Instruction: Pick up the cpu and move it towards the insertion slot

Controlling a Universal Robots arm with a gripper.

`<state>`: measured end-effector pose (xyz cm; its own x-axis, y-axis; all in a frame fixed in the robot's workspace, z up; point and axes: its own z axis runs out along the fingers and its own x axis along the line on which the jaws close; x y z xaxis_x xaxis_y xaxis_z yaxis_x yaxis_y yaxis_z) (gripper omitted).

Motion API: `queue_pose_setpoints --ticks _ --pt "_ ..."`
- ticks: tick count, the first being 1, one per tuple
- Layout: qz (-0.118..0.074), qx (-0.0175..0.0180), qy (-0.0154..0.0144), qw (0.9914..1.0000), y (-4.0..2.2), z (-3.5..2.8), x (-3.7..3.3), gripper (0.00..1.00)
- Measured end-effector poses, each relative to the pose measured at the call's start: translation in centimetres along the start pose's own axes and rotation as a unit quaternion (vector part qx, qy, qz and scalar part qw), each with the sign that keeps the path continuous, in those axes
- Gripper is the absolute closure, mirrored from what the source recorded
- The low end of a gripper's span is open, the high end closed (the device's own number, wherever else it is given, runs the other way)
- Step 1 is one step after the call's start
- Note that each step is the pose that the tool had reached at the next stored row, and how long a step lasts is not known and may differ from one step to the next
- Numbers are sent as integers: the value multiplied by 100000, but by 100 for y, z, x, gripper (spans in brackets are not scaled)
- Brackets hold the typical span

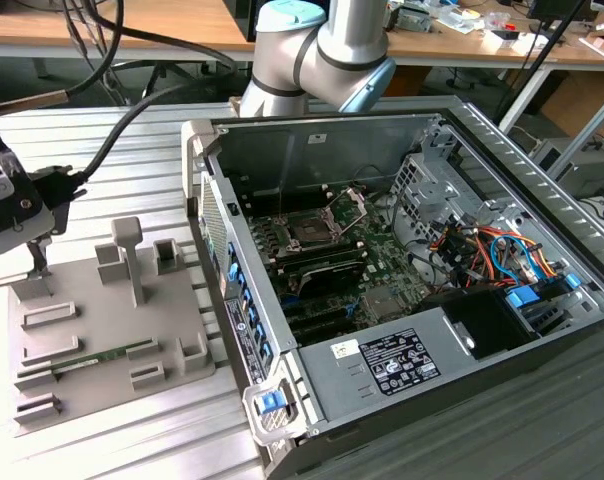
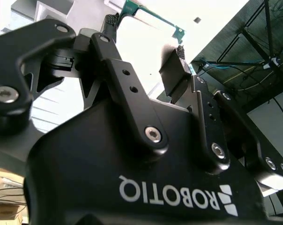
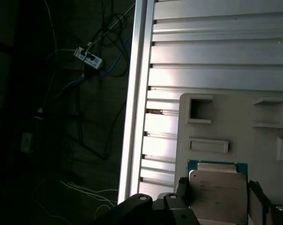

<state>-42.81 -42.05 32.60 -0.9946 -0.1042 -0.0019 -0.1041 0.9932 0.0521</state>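
The cpu (image 3: 219,197) is a flat square chip with a pale silvery top and a green rim. It lies between my two fingertips, over the corner of the grey holder plate (image 3: 235,126). My gripper (image 3: 217,187) is shut on it, one finger against each side edge. In the second wrist view the cpu (image 2: 146,28) shows as a bright square with a green edge held in the gripper (image 2: 146,35). The exterior view places the gripper (image 1: 37,268) at its far left, above the holder plate (image 1: 112,330). The insertion slot (image 1: 310,230) sits inside the open computer case, with its metal retaining plate (image 1: 354,205) tilted up.
The open computer case (image 1: 402,380) takes up the exterior view's right; its raised side wall (image 1: 232,300) stands between holder plate and slot. A green memory stick (image 1: 102,355) lies in the holder plate among upright grey blocks (image 1: 130,255). The ribbed table's edge (image 3: 134,93) is close by.
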Motion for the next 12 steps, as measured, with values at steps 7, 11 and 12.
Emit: queue_pose_setpoints --ticks 7,11,12 --pt "-1 -1 2 100000 6 -114 0 45" --pt "-2 -1 0 100000 10 -185 0 45" --pt "0 -4 -3 100000 10 -197 0 45"
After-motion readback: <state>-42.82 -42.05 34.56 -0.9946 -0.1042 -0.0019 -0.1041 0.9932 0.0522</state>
